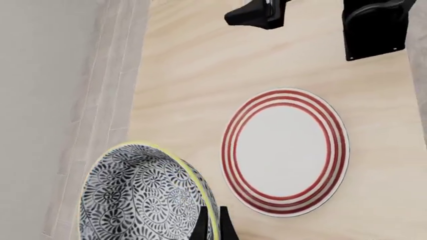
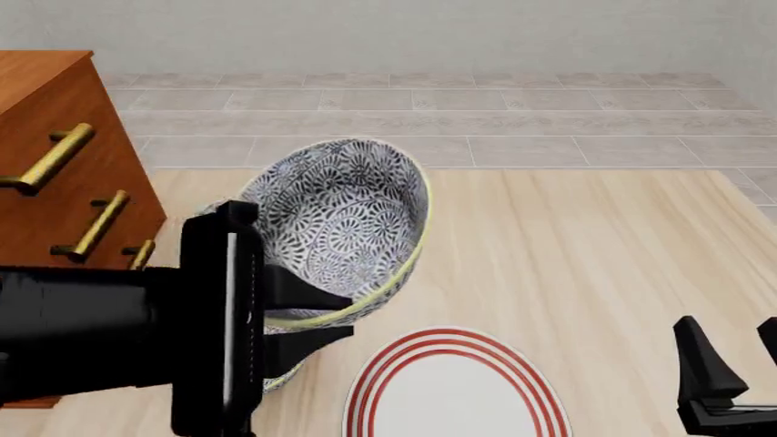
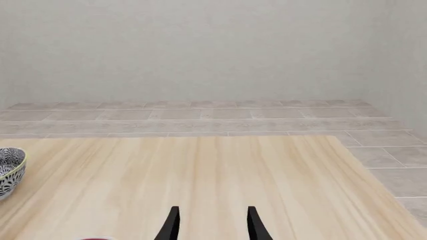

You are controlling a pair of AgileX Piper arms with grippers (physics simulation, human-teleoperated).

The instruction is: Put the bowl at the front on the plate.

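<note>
Above the bench, left of the plate [image 2: 452,387], left tool [image 2: 318,317] grips the bowl [image 2: 344,218] by its rim, tilted, clear of the surface. Plate sits near the bench's front edge. Right tool [image 3: 210,224] open, holding nothing, near the front-right corner.

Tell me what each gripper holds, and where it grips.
Left gripper holds the bowl by its pale yellow rim, one finger inside, one outside. Right gripper is open, holding nothing.
</note>
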